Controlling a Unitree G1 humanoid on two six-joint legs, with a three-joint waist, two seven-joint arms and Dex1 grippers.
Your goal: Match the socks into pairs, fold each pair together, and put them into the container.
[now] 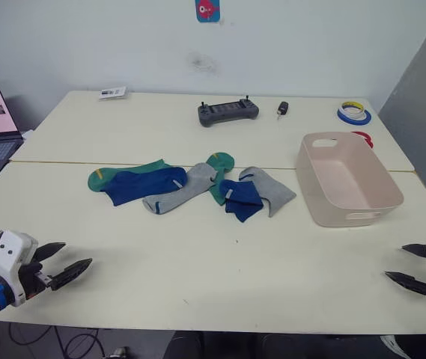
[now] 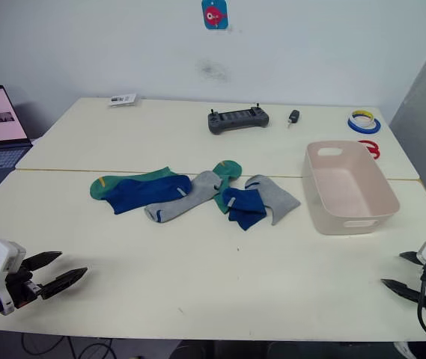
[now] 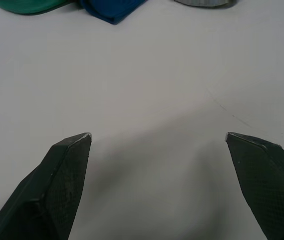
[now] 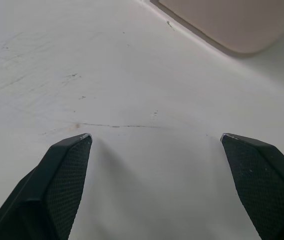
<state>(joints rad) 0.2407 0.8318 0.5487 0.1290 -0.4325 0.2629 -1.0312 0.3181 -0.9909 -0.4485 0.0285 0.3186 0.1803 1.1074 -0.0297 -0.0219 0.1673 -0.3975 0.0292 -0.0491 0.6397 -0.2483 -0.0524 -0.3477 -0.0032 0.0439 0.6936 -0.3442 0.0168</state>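
So, from the head view I see the socks (image 1: 190, 185) jumbled mid-table, unpaired, and the container (image 1: 345, 179) empty toward the table's right edge. My left gripper (image 1: 64, 263) and right gripper (image 1: 414, 264) hang near the front corners, both spread wide, holding nothing. In the left wrist view, green and blue toes sit beyond the bare tabletop (image 3: 146, 75). In the right wrist view, the tub's corner lies ahead. I judge matching hasn't begun; next I'd reach for one blue sock.
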